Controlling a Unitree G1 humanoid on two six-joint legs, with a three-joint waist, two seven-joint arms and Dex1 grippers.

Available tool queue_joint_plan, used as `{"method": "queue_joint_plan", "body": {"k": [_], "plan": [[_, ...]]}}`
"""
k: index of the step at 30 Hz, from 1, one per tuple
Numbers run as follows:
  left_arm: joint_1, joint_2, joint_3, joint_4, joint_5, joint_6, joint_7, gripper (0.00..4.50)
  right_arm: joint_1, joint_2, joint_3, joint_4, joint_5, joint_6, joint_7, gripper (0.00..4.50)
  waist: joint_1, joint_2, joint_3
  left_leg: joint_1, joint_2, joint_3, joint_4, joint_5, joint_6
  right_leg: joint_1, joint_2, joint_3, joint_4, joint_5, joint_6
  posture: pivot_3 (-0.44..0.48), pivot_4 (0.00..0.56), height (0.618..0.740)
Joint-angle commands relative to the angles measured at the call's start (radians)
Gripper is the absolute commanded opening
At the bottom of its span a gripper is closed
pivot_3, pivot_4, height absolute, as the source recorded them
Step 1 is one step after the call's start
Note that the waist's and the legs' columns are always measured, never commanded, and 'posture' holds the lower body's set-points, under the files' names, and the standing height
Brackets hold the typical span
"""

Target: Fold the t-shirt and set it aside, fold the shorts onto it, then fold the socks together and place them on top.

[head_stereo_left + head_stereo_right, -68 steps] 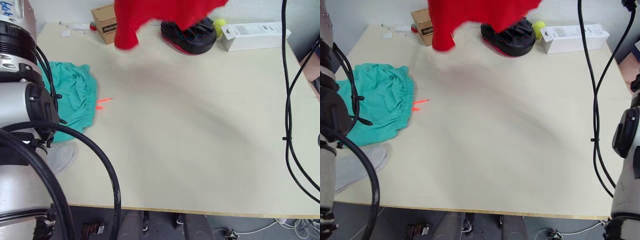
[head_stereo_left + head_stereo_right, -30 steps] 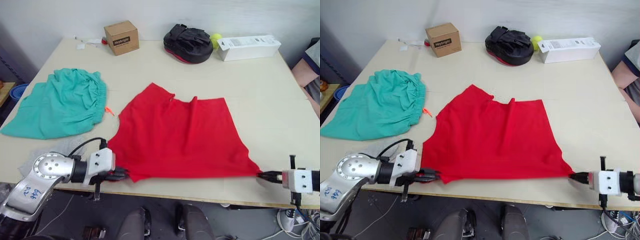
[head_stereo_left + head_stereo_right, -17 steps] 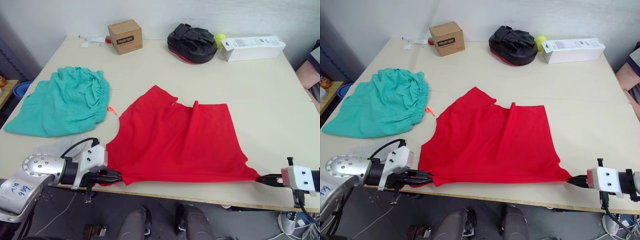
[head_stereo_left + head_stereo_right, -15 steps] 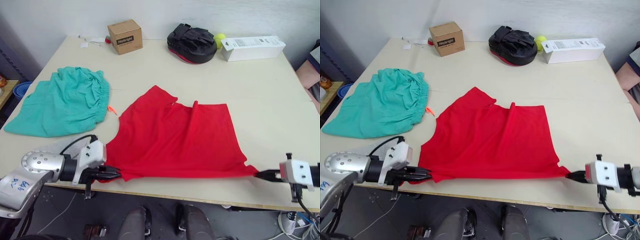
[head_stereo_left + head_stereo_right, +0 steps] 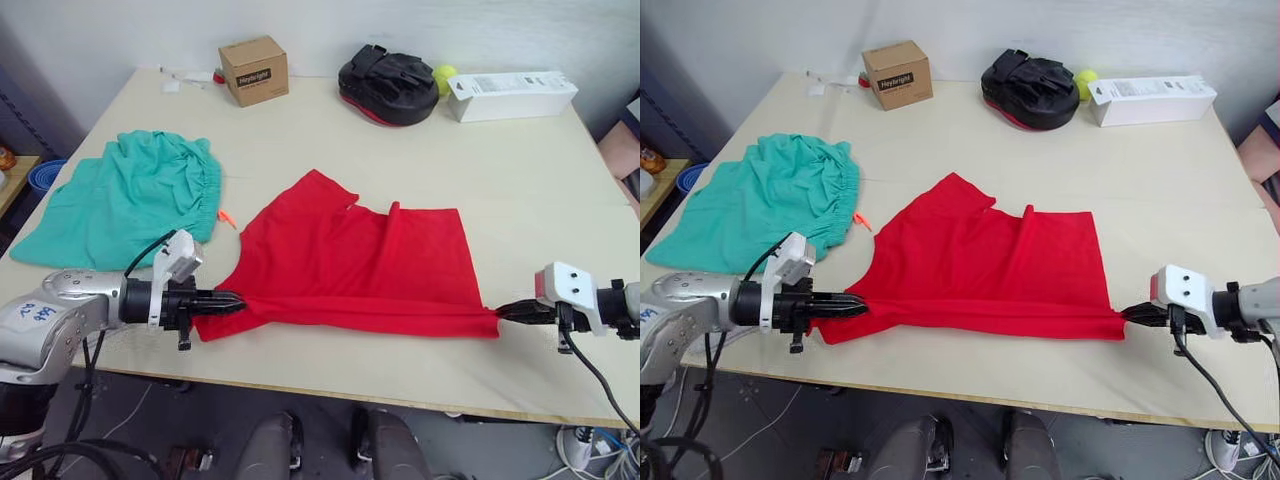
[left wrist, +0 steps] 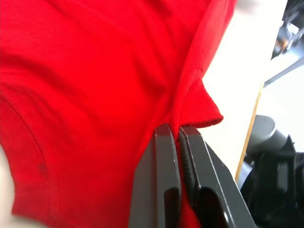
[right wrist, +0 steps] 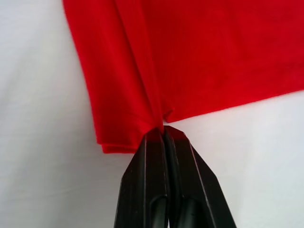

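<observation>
With the left tool and right tool each clamped on a near corner of the t-shirt, spread on the tabletop, the first fold is judged under way, the pinched hem next to be laid on the table and let go by both tools; no containers are seen in use.

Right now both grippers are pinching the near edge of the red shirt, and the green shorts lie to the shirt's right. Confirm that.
One detail is wrong. Both eye views show the green shorts on the robot's left of the red shirt, not its right. The rest stands: the left gripper and the right gripper each pinch the shirt's near edge.
</observation>
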Motion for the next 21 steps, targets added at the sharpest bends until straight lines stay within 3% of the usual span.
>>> {"method": "queue_joint_plan", "body": {"k": [1, 7, 9, 12, 15, 21], "plan": [[-0.040, 0.003, -0.003, 0.063, 0.002, 0.044, 0.008, 0.00, -0.013, 0.009, 0.014, 0.021, -0.052, 0.065, -0.014, 0.03, -0.001, 0.000, 0.000, -0.001, 0.000, 0.000, 0.000, 0.000, 0.000, -0.001, 0.000, 0.000, 0.000, 0.000, 0.000, 0.000, 0.150, 0.740], [-0.072, -0.030, -0.052, 0.102, 0.049, 0.047, 0.061, 0.00, -0.016, 0.053, 0.007, 0.005, -0.074, 0.092, -0.053, 0.03, -0.003, -0.003, 0.000, 0.000, 0.000, 0.000, 0.000, 0.000, 0.000, 0.000, 0.000, 0.000, 0.000, 0.000, 0.000, 0.000, 0.150, 0.740], [-0.052, -0.028, -0.052, 0.088, 0.064, 0.026, 0.072, 0.52, -0.001, 0.060, -0.025, -0.010, -0.054, 0.103, -0.075, 0.42, -0.003, -0.004, -0.001, 0.000, 0.000, 0.000, 0.000, -0.001, -0.002, 0.000, 0.000, 0.000, 0.000, 0.000, 0.000, 0.000, 0.150, 0.740], [-0.029, -0.071, 0.004, 0.092, 0.105, -0.081, 0.131, 1.37, 0.022, 0.060, -0.085, -0.018, -0.028, 0.064, -0.086, 1.35, -0.001, -0.004, -0.001, 0.000, 0.000, 0.000, 0.000, -0.001, -0.003, 0.000, 0.000, 0.000, 0.000, 0.000, 0.000, 0.000, 0.150, 0.740], [0.010, -0.138, 0.120, 0.093, 0.171, -0.337, 0.186, 2.28, 0.028, 0.076, -0.190, -0.001, -0.001, -0.036, -0.128, 2.36, 0.004, -0.004, 0.000, -0.001, -0.001, 0.000, 0.000, -0.001, -0.003, 0.000, -0.001, 0.000, 0.000, 0.000, 0.001, 0.000, 0.150, 0.740], [0.185, -0.144, 0.222, -0.039, 0.180, -0.565, 0.077, 2.32, 0.108, 0.093, -0.321, -0.098, 0.139, 0.010, -0.064, 4.46, -0.002, -0.004, 0.000, -0.001, -0.001, 0.001, -0.001, -0.001, -0.003, 0.000, -0.001, 0.000, -0.002, 0.001, 0.001, 0.000, 0.150, 0.740]]}}
